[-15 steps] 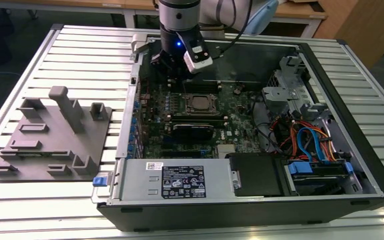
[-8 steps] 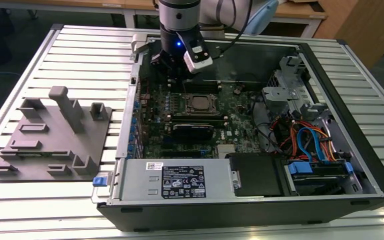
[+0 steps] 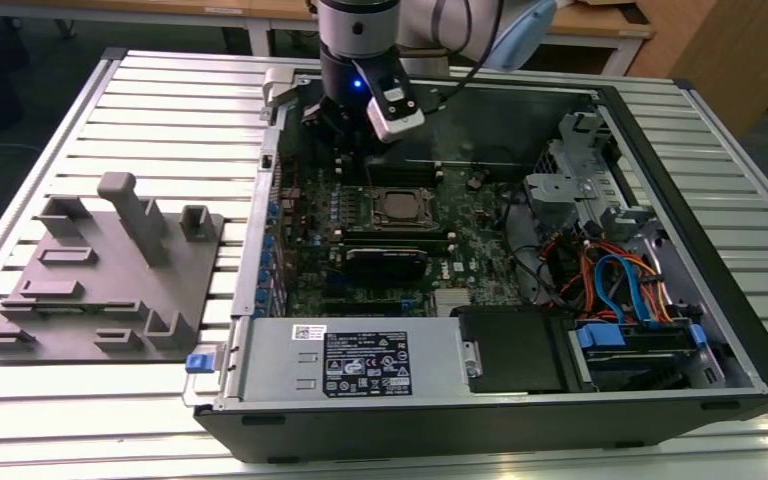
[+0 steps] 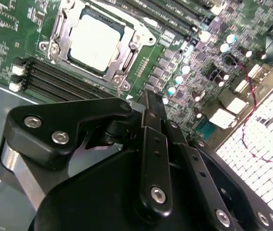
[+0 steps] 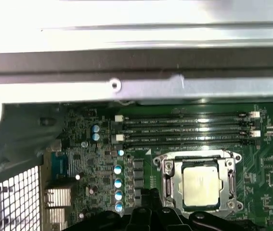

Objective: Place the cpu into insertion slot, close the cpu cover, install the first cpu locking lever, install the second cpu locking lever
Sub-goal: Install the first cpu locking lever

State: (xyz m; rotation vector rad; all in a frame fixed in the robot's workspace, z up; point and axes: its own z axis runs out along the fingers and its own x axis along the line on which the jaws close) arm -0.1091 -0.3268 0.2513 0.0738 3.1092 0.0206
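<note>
**Cpu [image 4: 97, 39] is seated in slot [image 5: 163, 166], mid board [image 3: 478, 250], cover [image 4: 126, 57] laid down over it.**
Gripper [image 4: 148, 98] is held closed & empty beside the slot, over RAM slots [image 5: 184, 130], prob. narrowed for lever work.

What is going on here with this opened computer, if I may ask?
A robot arm is working inside the open black computer case. Its tool, fingers together and carrying nothing, hovers over the green motherboard near the square metal-bordered socket. The small flat square chip with a silvery-grey top already lies in it, with the thin silvery metal frame plate down around it. Whether that plate is locked down is unclear.
</note>
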